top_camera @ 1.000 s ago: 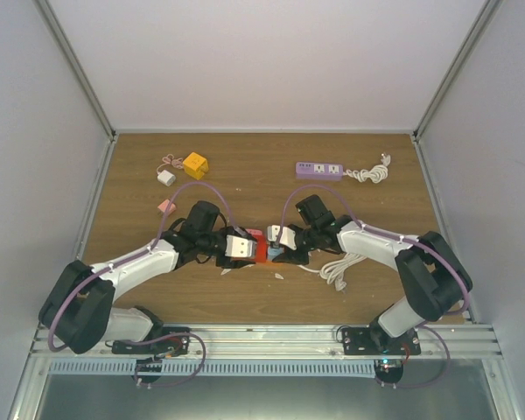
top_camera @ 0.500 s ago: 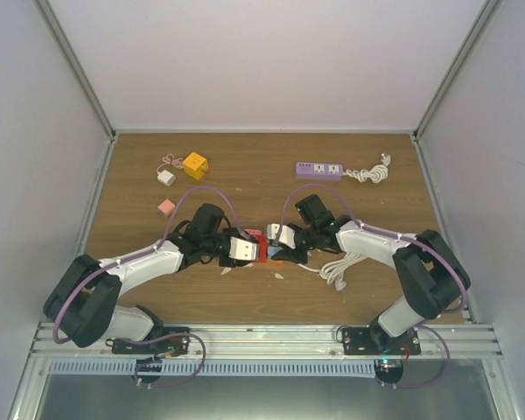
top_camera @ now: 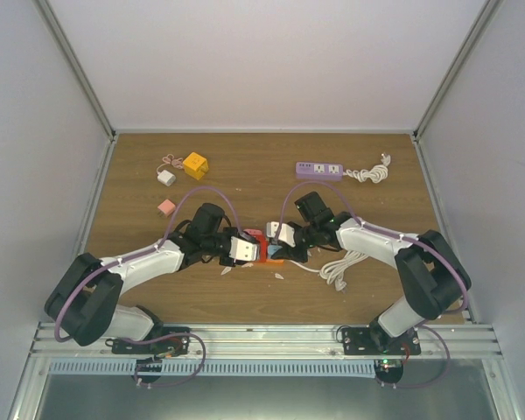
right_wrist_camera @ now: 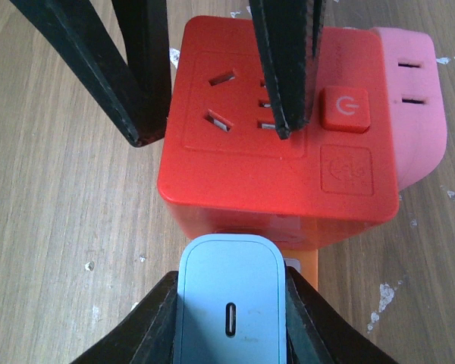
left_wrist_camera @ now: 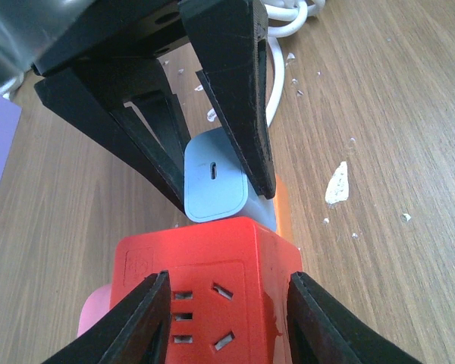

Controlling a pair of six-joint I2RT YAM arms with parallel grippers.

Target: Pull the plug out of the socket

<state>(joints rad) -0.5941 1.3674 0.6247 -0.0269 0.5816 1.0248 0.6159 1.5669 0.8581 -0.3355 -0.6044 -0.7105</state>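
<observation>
A red cube socket (top_camera: 255,247) sits mid-table. A light blue plug (top_camera: 274,254) is stuck into its right side. My left gripper (top_camera: 248,249) is shut on the red socket; in the left wrist view the fingers clamp its two sides (left_wrist_camera: 212,280), gripper (left_wrist_camera: 227,294). My right gripper (top_camera: 280,243) is shut on the blue plug; in the right wrist view the fingers hug both sides of the plug (right_wrist_camera: 229,303), gripper (right_wrist_camera: 229,297), which butts against the socket (right_wrist_camera: 277,129). The plug also shows in the left wrist view (left_wrist_camera: 214,178).
A pink adapter (right_wrist_camera: 418,98) sticks out of the socket's far side. A coiled white cable (top_camera: 337,267) lies right of the grippers. A purple power strip (top_camera: 319,170), a yellow cube (top_camera: 195,164), a white adapter (top_camera: 165,178) and a small pink block (top_camera: 165,206) lie further back.
My left arm's elbow has shifted a little toward the right. Both grippers keep their hold; socket and plug stay together in the same spot.
</observation>
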